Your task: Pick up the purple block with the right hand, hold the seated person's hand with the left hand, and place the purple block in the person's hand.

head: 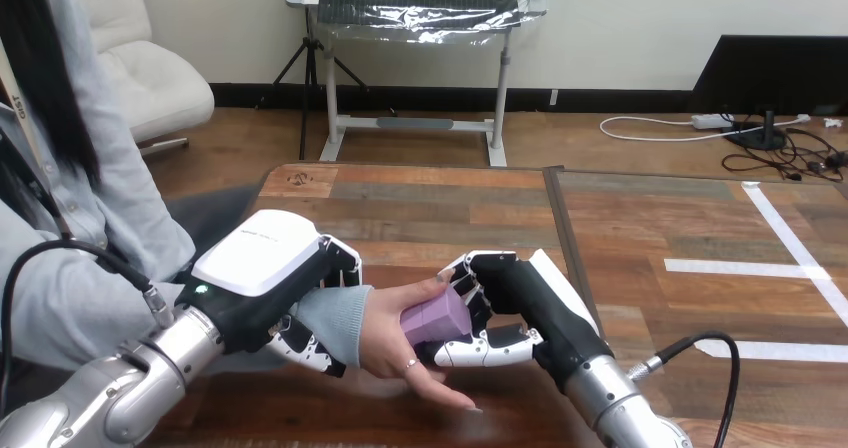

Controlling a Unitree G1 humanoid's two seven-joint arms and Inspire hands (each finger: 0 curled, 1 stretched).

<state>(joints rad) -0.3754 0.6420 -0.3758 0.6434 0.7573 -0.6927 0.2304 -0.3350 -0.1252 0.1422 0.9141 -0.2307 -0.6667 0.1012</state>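
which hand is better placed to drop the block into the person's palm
Right: the right hand pinches the purple block at the person's hand; the left hand is curled round the wrist.

Brown wooden table top w/ plank pattern (440, 198). A dark narrow seam (561, 218) crosses it from far edge to near side. All tape lies right of the seam: a long slanted white tape strip (790, 238), farthest from it; a shorter white tape strip (740, 267) btw. seam and the long one, touching the latter; a lower white tape strip (780, 350), nearer the front edge.
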